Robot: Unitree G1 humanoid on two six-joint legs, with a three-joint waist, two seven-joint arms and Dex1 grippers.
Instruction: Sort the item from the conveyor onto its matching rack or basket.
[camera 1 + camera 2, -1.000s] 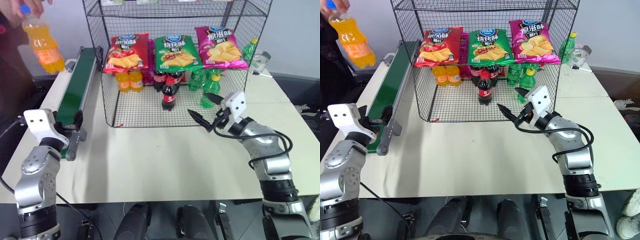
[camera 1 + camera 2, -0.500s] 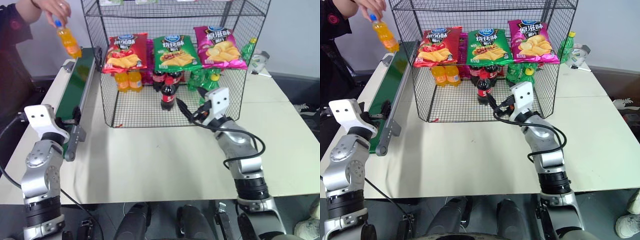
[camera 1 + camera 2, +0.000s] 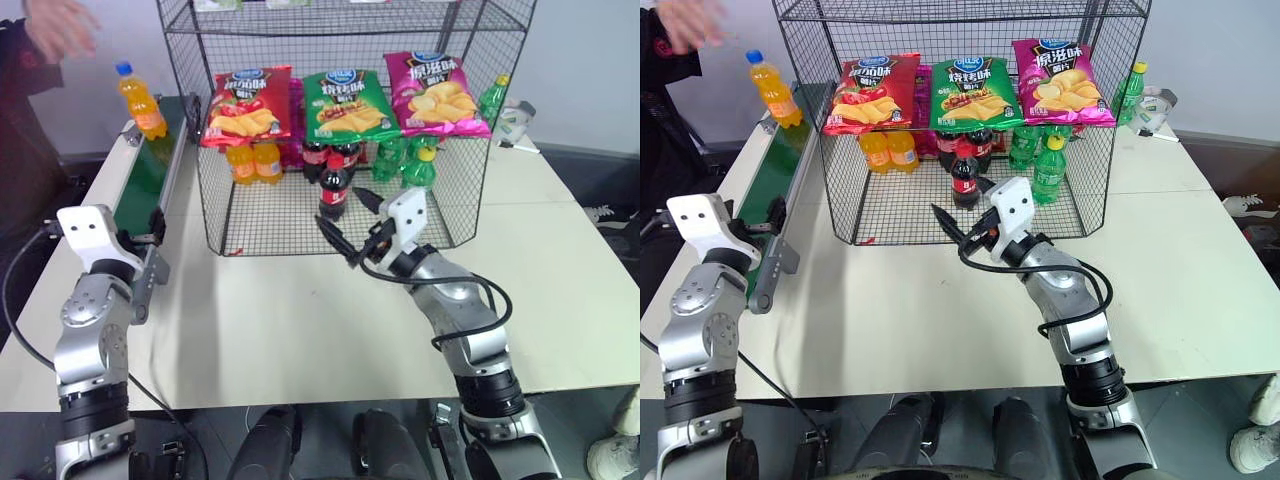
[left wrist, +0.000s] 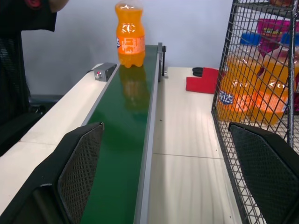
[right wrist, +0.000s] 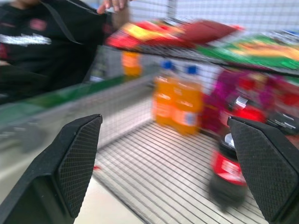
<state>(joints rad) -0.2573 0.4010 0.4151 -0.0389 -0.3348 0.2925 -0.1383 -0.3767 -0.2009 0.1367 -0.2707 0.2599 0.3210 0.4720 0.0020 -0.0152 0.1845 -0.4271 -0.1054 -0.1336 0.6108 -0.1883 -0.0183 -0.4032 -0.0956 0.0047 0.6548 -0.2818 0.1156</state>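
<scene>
Orange soda in a small clear bottle (image 3: 139, 100) with a blue cap stands upright at the far end of the conveyor (image 3: 150, 170), up at about ten o'clock from my head camera, with a person's hand (image 3: 62, 24) just above and clear of it. My left gripper (image 3: 150, 268) sits at the near end of the belt, at roughly eight o'clock, jaws spread wide and holding nothing; through its wrist camera the bottle is dead ahead at twelve o'clock, well apart from the fingers. To the right, at one o'clock, stands the black wire rack (image 3: 340, 130), with two matching orange bottles (image 3: 255, 160) on its floor beside the cola and green ones. My right gripper (image 3: 350, 225) hovers just in front of the rack's open side, also wide open and empty. I judge this the waiting step: the pickup is not yet begun. Next I need the bottle within the left fingers before closing around its body.
</scene>
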